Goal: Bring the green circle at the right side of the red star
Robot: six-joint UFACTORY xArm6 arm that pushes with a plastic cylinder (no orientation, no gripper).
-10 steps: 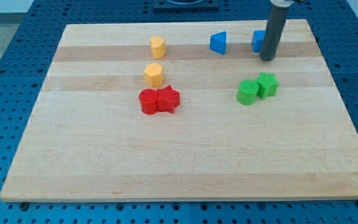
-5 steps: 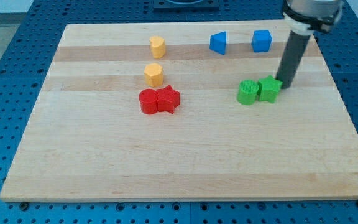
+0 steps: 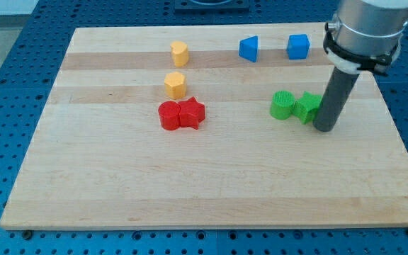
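The green circle point(image 3: 282, 105) lies right of the board's middle, touching a green star point(image 3: 307, 108) on its right. The red star point(image 3: 192, 112) lies left of the middle, touching a red circle point(image 3: 168, 115) on its left. My tip point(image 3: 324, 129) stands on the board at the green star's lower right, touching or nearly touching it. The rod hides part of the green star's right edge. A wide gap separates the green circle from the red star.
Two yellow blocks point(image 3: 180, 52) point(image 3: 176, 84) lie above the red pair. A blue triangle-like block point(image 3: 248, 49) and a blue cube point(image 3: 298, 46) lie near the board's top edge. The wooden board point(image 3: 119, 177) sits on a blue perforated table.
My tip has moved from the top right, beside the blue cube, down past the green star's right side to its lower right. The green star has shifted slightly down.
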